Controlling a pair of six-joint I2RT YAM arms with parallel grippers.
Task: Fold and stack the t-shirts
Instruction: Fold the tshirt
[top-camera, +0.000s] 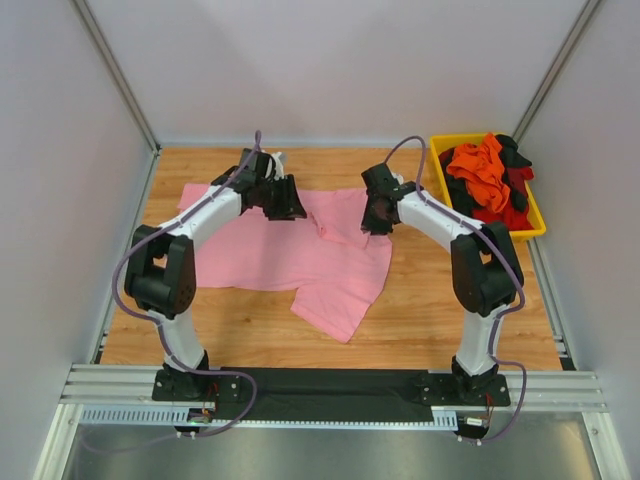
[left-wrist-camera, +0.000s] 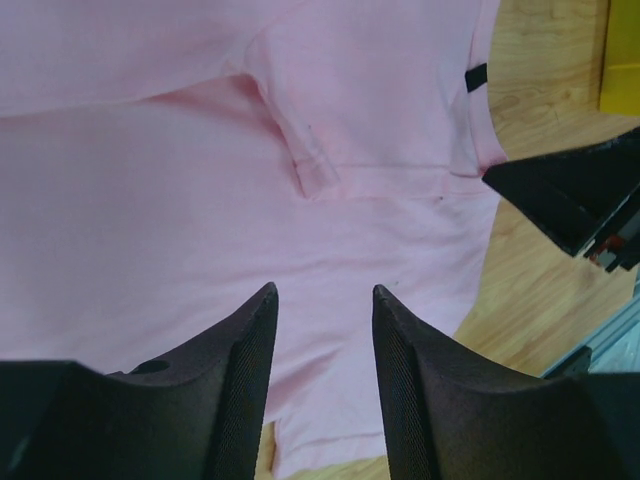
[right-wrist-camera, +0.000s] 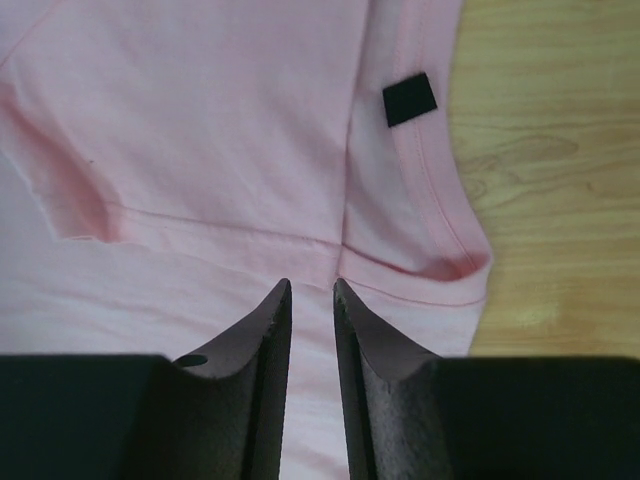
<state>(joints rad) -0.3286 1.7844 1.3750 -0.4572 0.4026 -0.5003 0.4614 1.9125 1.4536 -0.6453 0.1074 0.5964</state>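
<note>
A light pink t-shirt lies spread on the wooden table, with one part folded over near its right end. My left gripper hovers over its far edge, jaws open and empty, with pink cloth below the gripper. My right gripper is over the shirt's right end by the collar, jaws only narrowly apart and holding nothing. A black tag shows inside the collar. Orange, red and black t-shirts lie bunched in the bin.
A yellow plastic bin stands at the back right of the table. White walls close the back and both sides. Bare wood shows in front of and right of the pink shirt.
</note>
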